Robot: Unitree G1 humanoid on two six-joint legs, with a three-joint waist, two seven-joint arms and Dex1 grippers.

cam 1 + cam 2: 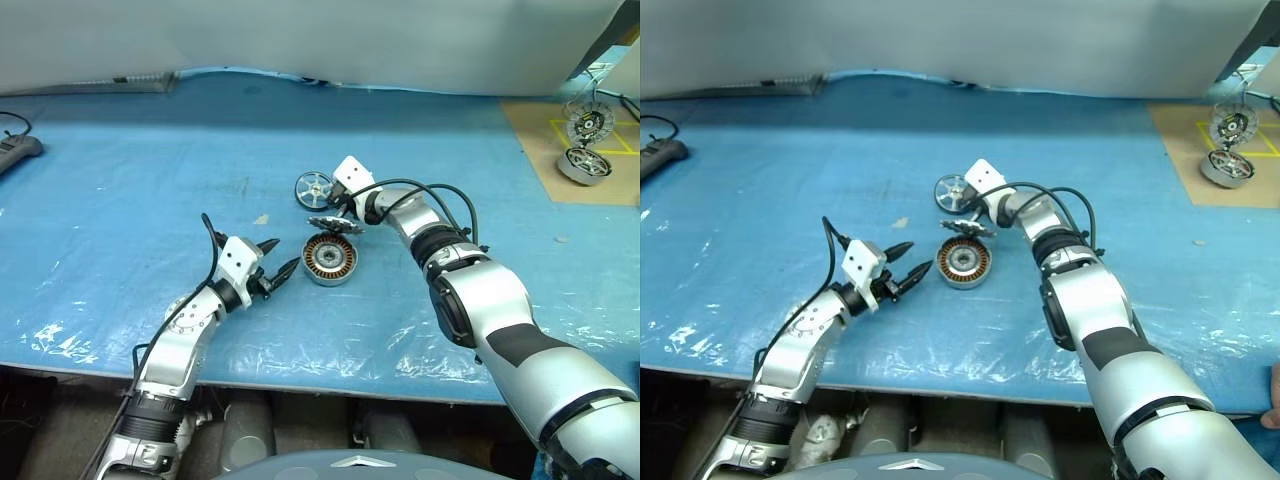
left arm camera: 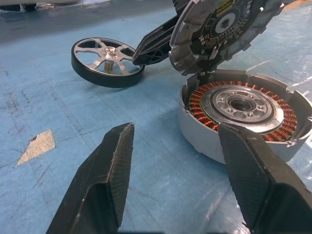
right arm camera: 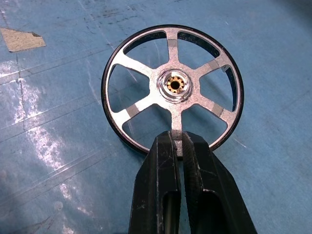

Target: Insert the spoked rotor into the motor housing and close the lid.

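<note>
Left end effector (image 1: pixel 277 258) hangs spread and empty, fingers aimed at the housing (image 1: pixel 330 259), which sits just beside it at its 3 o'clock on the blue worktop (image 1: pixel 120 200). We see copper windings facing up and the lid (image 1: pixel 335 224) tilted up from the housing's far rim, so the cavity is exposed. From the housing, the rotor (image 1: pixel 313 187) lies at 11 o'clock, just past the lid. Our right end effector (image 3: pixel 178 146) is clenched on the rotor's near rim at a spoke, so the right arm has it. We judge the coming move as a carry toward 3 o'clock, away to the housing's right, with the rotor still held just above the worktop.
</note>
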